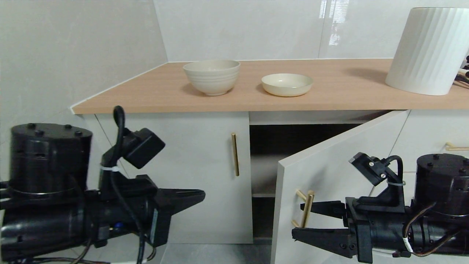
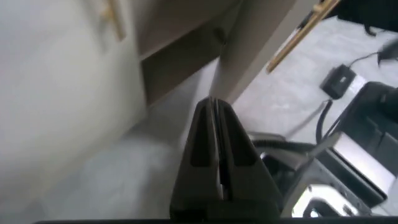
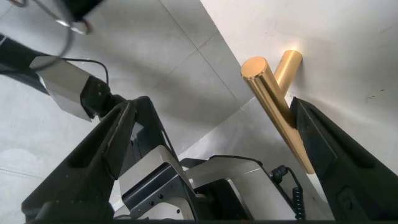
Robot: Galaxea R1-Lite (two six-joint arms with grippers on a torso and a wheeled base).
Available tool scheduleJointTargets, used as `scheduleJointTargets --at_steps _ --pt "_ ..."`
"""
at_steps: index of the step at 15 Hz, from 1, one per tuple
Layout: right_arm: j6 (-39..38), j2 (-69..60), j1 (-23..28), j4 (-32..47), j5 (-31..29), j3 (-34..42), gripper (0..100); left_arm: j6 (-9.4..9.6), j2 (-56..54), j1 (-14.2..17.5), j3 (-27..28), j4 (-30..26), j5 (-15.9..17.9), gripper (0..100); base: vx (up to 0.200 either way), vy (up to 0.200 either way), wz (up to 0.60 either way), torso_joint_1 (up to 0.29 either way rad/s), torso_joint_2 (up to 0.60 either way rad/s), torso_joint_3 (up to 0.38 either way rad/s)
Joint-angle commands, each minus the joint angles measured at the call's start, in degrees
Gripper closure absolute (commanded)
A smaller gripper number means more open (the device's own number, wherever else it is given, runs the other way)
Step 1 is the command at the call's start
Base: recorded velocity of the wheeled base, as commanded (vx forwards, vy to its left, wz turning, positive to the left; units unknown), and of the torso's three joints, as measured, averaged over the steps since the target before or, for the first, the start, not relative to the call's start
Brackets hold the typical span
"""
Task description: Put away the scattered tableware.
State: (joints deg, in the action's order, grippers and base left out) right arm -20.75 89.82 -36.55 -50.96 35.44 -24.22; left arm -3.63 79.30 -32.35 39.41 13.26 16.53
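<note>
My right gripper (image 1: 297, 220) is spread wide at the gold handle (image 1: 307, 211) of the open cabinet door (image 1: 329, 172), the bar close by 1 finger (touching or not, I cannot tell). My left gripper (image 1: 199, 195) is pressed closed, low before the other door (image 1: 198, 165). On the wooden countertop (image 1: 348, 88) above, against pale tiled walls (image 1: 73, 47), 1 deep bowl (image 1: 211, 76) and 1 shallow dish (image 1: 287, 84) sit near each other, with a white ribbed container (image 1: 428, 51) well apart on my right.
</note>
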Motion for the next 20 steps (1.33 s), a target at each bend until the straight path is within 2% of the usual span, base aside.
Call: scheduleJointTargets --at_steps 1,2,5,7,9,11,14,16,19,20 --pt "0.01 0.09 -0.02 -0.11 -0.02 0.05 0 -0.15 9.03 -3.07 -0.04 6.07 -0.01 100 0.000 0.000 0.00 0.000 0.00 0.000" --pt "0.01 0.09 -0.02 -0.02 -0.02 0.05 0 -0.06 12.37 -3.33 -0.04 9.50 -0.01 100 0.000 0.000 0.00 0.000 0.00 0.000" --pt "0.01 0.18 -0.02 -0.02 -0.02 0.05 0 -0.06 19.75 -5.09 0.49 13.54 0.17 100 0.000 0.000 0.00 0.000 0.00 0.000" --pt "0.09 0.09 -0.02 -0.02 -0.11 0.05 0 -0.41 25.03 -6.49 2.51 18.20 0.08 100 0.000 0.000 0.00 0.000 0.00 0.000" --pt "0.09 0.09 -0.02 -0.02 -0.19 0.05 0 -1.90 29.07 -6.93 6.12 18.99 0.43 100 0.000 0.000 0.00 0.000 0.00 0.000" --pt "0.09 0.09 -0.02 -0.11 -0.19 0.23 0 -2.17 30.65 -7.02 7.61 19.61 1.66 100 0.000 0.000 0.00 0.000 0.00 0.000" --pt "0.09 0.18 -0.02 -0.02 -0.28 0.32 0 -2.08 32.32 -8.34 13.94 19.78 1.49 100 0.000 0.000 0.00 0.000 0.00 0.000" --pt "0.09 0.00 -0.02 -0.11 -0.28 0.32 0 -2.26 32.67 -9.75 14.46 20.14 1.58 100 0.000 0.000 0.00 0.000 0.00 0.000" --pt "0.09 -0.08 -0.02 -0.11 -0.81 0.23 0 -5.42 31.71 -11.94 13.94 21.01 1.66 100 0.000 0.000 0.00 0.000 0.00 0.000" --pt "0.09 0.00 0.07 -0.02 -1.16 0.23 0 -6.47 31.18 -12.03 12.62 23.91 1.75 100 0.000 0.000 0.00 0.000 0.00 0.000"
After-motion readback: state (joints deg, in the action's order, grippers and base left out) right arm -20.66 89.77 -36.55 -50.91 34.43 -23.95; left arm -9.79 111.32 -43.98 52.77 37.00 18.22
